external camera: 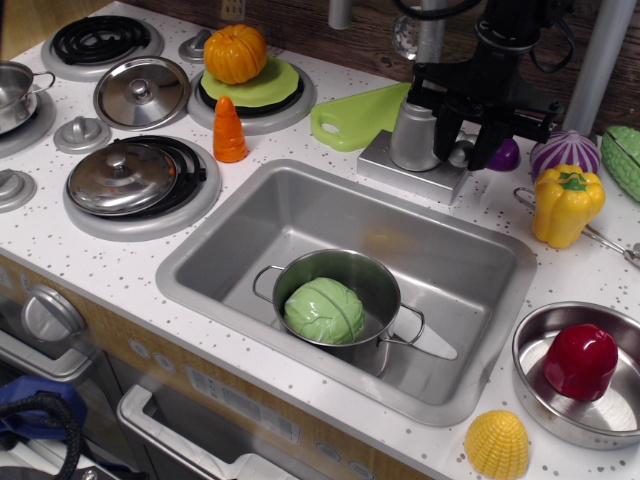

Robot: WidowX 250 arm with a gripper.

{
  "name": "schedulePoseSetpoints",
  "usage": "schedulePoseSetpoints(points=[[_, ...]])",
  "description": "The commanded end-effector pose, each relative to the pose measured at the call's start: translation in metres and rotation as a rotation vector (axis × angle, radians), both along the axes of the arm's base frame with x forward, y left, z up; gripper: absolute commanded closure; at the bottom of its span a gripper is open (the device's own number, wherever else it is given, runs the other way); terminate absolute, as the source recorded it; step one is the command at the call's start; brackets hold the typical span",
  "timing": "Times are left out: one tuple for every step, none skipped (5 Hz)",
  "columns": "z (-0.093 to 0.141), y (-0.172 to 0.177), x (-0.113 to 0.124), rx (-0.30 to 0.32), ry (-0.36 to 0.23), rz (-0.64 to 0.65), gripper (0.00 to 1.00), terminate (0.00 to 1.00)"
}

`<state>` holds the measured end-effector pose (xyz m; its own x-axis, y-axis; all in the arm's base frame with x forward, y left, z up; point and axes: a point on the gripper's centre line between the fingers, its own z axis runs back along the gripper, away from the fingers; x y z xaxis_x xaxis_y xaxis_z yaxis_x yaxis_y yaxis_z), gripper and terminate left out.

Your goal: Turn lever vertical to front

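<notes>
The silver faucet body (413, 135) stands on its base behind the sink. The lever on its right side arm is mostly hidden by my black gripper (468, 138); only the silver stub of the arm (461, 154) shows between the fingers. The gripper has come down over the lever from above. Its two fingers (446, 122) stand apart, one on each side of the lever, so it looks open around it. I cannot see whether the fingers touch the lever.
The tall faucet pipe (430, 35) and a round clear knob (405, 32) are just left of the gripper. A purple piece (505, 153), purple onion (563, 152) and yellow pepper (566, 203) are to the right. The sink (300, 205) holds a pot (385, 290) with a green cabbage (324, 309).
</notes>
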<state>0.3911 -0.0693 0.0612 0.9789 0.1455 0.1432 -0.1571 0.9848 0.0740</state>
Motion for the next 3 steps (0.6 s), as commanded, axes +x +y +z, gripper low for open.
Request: schedulePoseSetpoints(points=[[0.010,-0.001,0.004,-0.052,-0.039,-0.011,1.00,0.00],[-0.001,0.002,0.006,-0.062,-0.044,-0.014,1.00,0.00],[-0.014,0.006,0.010,-0.070,-0.047,-0.024,1.00,0.00]])
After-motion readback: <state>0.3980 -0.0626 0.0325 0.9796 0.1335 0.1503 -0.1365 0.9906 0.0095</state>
